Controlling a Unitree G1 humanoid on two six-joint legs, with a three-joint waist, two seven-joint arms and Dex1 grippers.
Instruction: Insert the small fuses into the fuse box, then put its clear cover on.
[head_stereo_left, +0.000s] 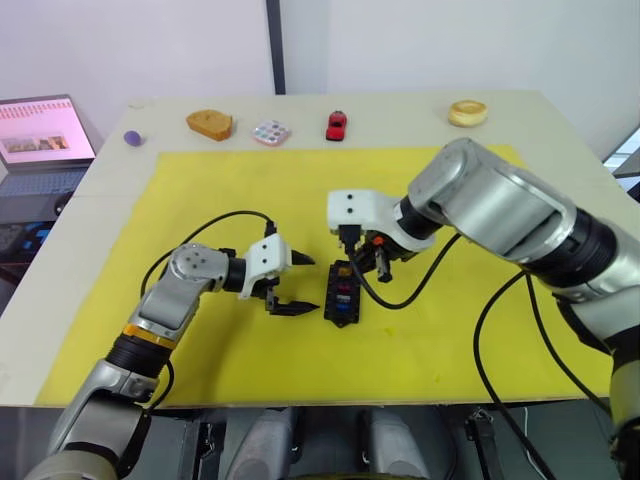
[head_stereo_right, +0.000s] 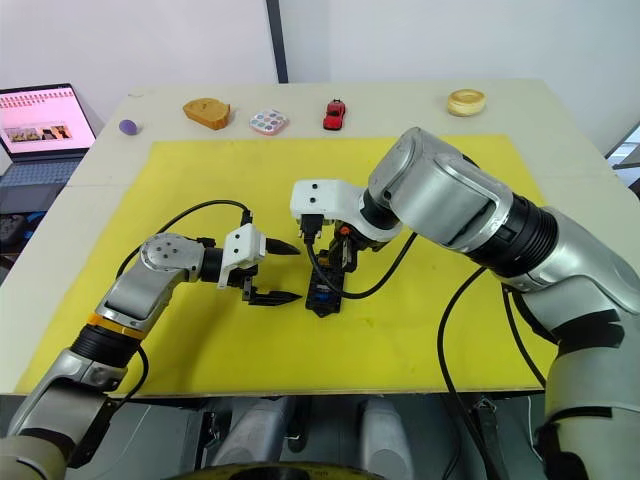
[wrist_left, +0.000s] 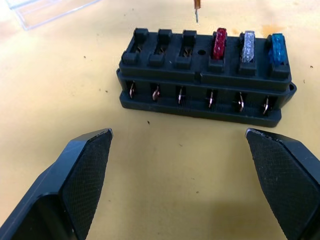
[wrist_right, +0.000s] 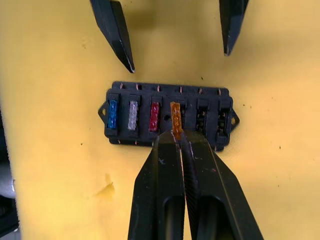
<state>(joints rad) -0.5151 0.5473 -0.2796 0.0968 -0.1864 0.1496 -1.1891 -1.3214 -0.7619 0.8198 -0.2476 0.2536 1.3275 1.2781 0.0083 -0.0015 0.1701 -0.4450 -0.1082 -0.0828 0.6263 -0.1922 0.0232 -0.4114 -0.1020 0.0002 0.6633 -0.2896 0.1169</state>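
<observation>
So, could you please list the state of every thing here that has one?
Black rectangular plastic fuse box: blue, grey and red fuses seated, other slots empty, uncovered.
Small orange fuse: pinched, over the fourth slot.
Right gripper: shut on the orange fuse.
Left gripper: open, beside the box.
Clear plastic cover: off, on the mat.
Laptop: open, screen on.

On the yellow mat (head_stereo_right: 430, 330), the fuse box (head_stereo_right: 323, 293) lies near centre, coloured specks in its slots. The right gripper (head_stereo_right: 340, 252) hangs right above the box's far end; its fingers are shut. At the box's nine o'clock, the left gripper (head_stereo_right: 282, 271) points at it, fingers spread wide, tips just short of the box. Beyond the mat, at twelve o'clock, sit a dotted disc (head_stereo_right: 267, 122) and a red car (head_stereo_right: 334, 114).
</observation>
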